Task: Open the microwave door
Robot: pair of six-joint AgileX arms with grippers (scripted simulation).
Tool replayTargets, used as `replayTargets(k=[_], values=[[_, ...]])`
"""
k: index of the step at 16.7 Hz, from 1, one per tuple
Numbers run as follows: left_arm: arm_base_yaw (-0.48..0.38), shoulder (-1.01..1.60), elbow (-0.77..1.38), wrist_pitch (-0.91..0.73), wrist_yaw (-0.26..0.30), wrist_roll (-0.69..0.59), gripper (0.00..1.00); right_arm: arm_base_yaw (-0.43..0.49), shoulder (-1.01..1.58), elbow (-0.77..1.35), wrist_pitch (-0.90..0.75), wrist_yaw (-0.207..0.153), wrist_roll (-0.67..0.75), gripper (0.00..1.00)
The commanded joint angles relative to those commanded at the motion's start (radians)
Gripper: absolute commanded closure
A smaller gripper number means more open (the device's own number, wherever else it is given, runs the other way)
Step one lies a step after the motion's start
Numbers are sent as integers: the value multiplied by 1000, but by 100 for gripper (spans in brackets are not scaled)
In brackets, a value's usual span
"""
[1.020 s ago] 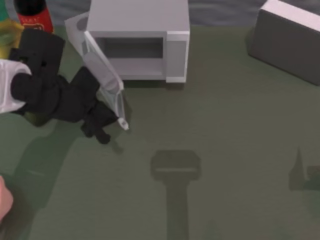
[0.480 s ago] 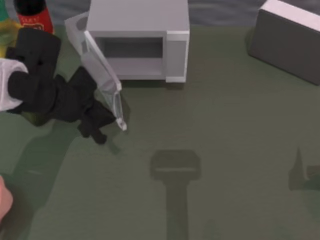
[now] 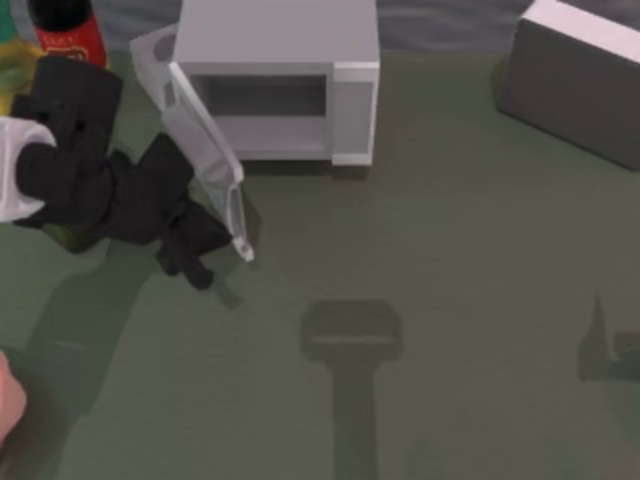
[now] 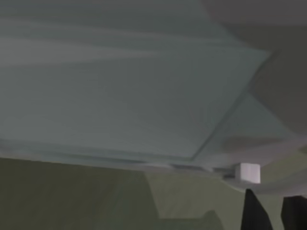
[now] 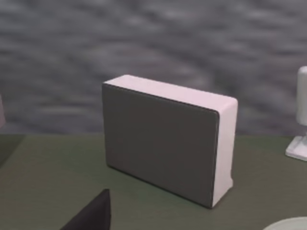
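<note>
The light-grey microwave point(image 3: 275, 35) stands at the back, left of centre, with its cavity showing. Its door point(image 3: 205, 150) is swung out toward the front left, and the translucent pane point(image 4: 120, 86) fills the left wrist view. My left gripper point(image 3: 200, 262) is low against the door's outer face near the free edge, shut on the handle strip; the handle's white end point(image 4: 249, 172) sits just beyond the dark fingertips point(image 4: 256, 213). My right gripper point(image 5: 96, 215) is parked off the top view's right side, with only a dark tip showing.
A larger grey-and-white box point(image 3: 580, 80) stands at the back right, also in the right wrist view as the box point(image 5: 163, 139). A red-labelled bottle point(image 3: 65, 30) and a yellow-green item point(image 3: 15, 65) are behind my left arm. A white stand point(image 5: 300, 139) is beside the box.
The door's free edge has swung a little further left, and my left gripper has moved with it, up and to the left. Almost nothing has shifted in the last half second.
</note>
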Motion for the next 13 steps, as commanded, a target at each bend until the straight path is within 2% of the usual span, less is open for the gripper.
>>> replayTargets(k=[13], values=[[1, 1, 0, -7, 6, 10, 100, 0, 0, 0, 0, 0, 0, 0]])
